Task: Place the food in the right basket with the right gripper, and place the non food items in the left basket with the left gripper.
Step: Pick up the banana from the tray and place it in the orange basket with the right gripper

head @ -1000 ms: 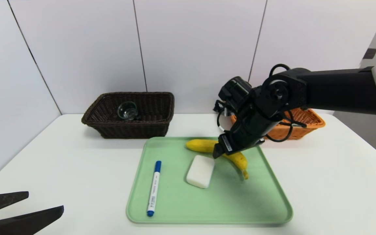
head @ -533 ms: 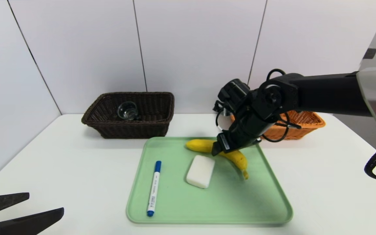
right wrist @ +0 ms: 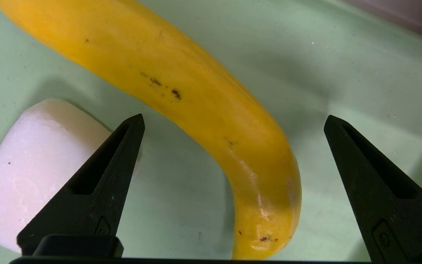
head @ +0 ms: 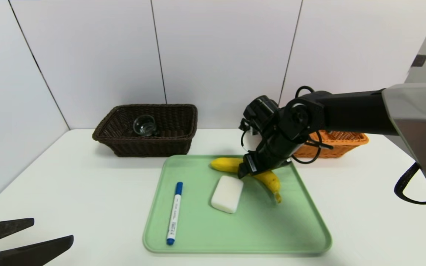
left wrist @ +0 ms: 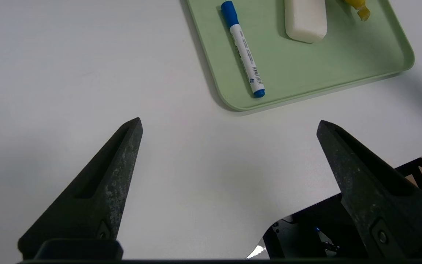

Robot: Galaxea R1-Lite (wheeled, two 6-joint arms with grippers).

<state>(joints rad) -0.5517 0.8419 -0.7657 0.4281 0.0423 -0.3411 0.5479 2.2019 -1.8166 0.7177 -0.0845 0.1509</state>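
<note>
1. Head view: my right gripper (head: 243,173) is down astride the banana (head: 268,178) on the green tray (head: 235,236), ready for a grasp; next comes closing.
2. Left wrist view: my left gripper (left wrist: 229,124) is parked wide open and empty, well short of the marker (left wrist: 243,55).
3. Right wrist view: fingers spread wide astride the banana (right wrist: 203,102), holding nothing; the soap (right wrist: 31,161) crowds one fingertip (right wrist: 123,143).

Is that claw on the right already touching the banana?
Apart. In the right wrist view the right claw stands open, one finger on either side of the banana, with green tray visible between each finger and the fruit.
</note>
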